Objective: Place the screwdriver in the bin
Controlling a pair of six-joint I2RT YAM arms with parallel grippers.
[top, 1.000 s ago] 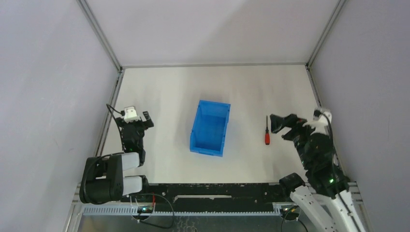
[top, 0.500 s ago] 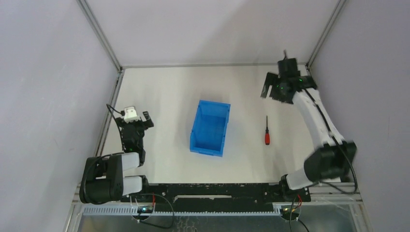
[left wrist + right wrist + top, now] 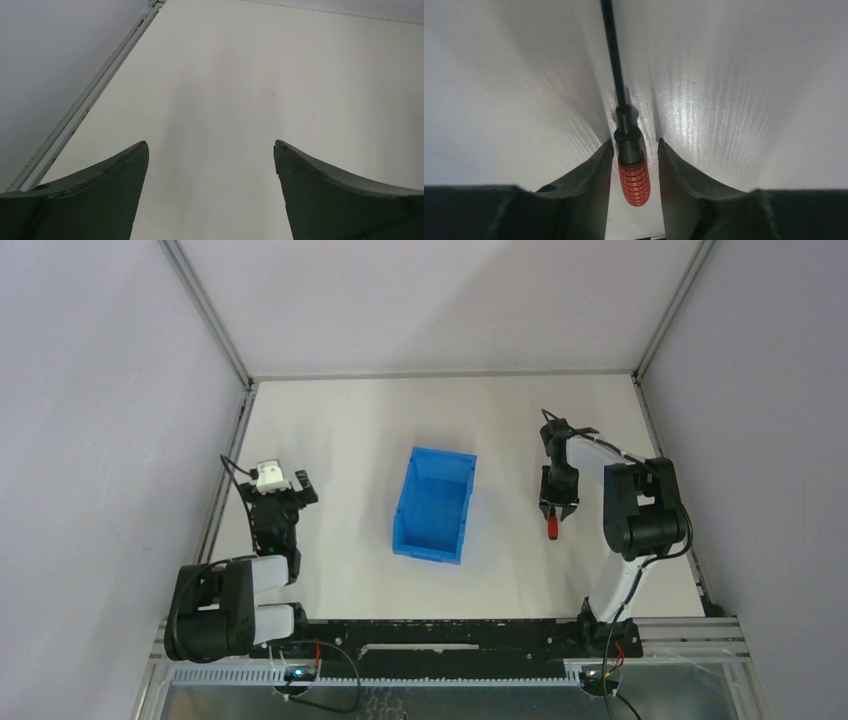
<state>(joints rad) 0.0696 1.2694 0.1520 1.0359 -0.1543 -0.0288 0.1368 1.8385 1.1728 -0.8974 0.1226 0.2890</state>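
Observation:
The screwdriver (image 3: 634, 179), with its red ribbed handle and thin black shaft, lies flat on the white table right of the bin. My right gripper (image 3: 635, 143) is down at the table and straddles the handle, its jaws narrowed but open, with a thin gap on each side. From above, the right gripper (image 3: 555, 508) covers most of the shaft and only the screwdriver's red end (image 3: 552, 529) shows. The blue bin (image 3: 432, 541) stands open-topped at the table's middle and looks empty. My left gripper (image 3: 211, 145) is open over bare table at the left (image 3: 281, 496).
Grey walls with metal corner rails (image 3: 228, 445) enclose the table on three sides. A black rail (image 3: 440, 632) holding the arm bases runs along the near edge.
The right arm swung from the far right corner down onto the screwdriver, and its jaws have narrowed around the handle. Screwdriver, bin and left arm have not moved.

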